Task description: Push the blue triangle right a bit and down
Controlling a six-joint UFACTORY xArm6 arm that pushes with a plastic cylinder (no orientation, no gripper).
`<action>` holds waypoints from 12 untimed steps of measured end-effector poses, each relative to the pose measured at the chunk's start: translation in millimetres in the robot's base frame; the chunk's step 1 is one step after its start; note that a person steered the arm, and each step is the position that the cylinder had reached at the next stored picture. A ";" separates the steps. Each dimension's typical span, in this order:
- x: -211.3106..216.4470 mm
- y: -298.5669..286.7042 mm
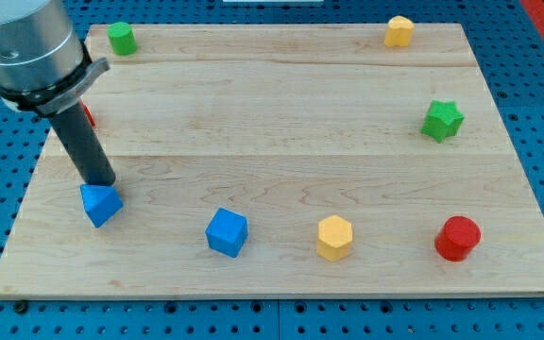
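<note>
My tip (103,182), the lower end of a straight dark rod tool with no jaws and holding nothing, touches the top edge of the blue triangle block (100,204) near the left edge of the pale wooden table (281,104); a blue cube (227,232) sits to the triangle's right

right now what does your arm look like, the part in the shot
A fat silver-grey metal cylinder at the view's top left, ringed by a dark band with a small tab. Below it comes a straight, matte black rod, thinner than the cylinder. My tip is a plain, blunt end. No cables or markings show.
</note>
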State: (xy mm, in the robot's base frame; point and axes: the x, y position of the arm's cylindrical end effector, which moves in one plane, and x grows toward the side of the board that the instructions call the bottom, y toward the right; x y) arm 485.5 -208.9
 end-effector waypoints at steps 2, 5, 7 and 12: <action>9.5 1.4; 16.3 -63.3; 26.3 70.0; 22.2 122.6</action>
State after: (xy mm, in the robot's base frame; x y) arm 507.7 -86.2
